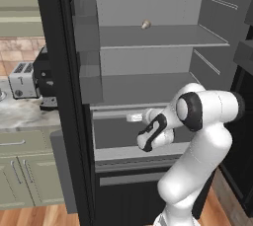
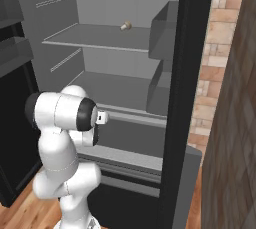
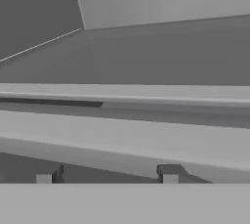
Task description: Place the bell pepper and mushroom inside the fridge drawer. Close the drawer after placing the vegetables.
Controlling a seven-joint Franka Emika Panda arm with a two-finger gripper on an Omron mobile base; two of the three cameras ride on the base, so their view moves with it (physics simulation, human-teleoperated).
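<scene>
The black fridge stands open. The mushroom (image 1: 146,24) (image 2: 126,25), brown-capped and small, sits near the back of the upper grey shelf. Below the lower shelf, the fridge drawer (image 1: 143,151) (image 2: 127,157) is pulled out, and its dark inside shows nothing in it. My gripper (image 1: 133,117) (image 2: 102,118) (image 3: 108,176) hovers just above the drawer's back part, pointing into the fridge. Its fingertips (image 3: 170,174) stand wide apart, open, with nothing between them. The bell pepper is out of view.
Grey door bins (image 1: 86,22) (image 2: 165,28) hang on the open door beside the shelves. A toaster (image 1: 22,79) and a black appliance (image 1: 47,79) stand on the marble counter at left, above cream-green cabinets (image 1: 24,170). A brick wall (image 2: 215,63) rises at right.
</scene>
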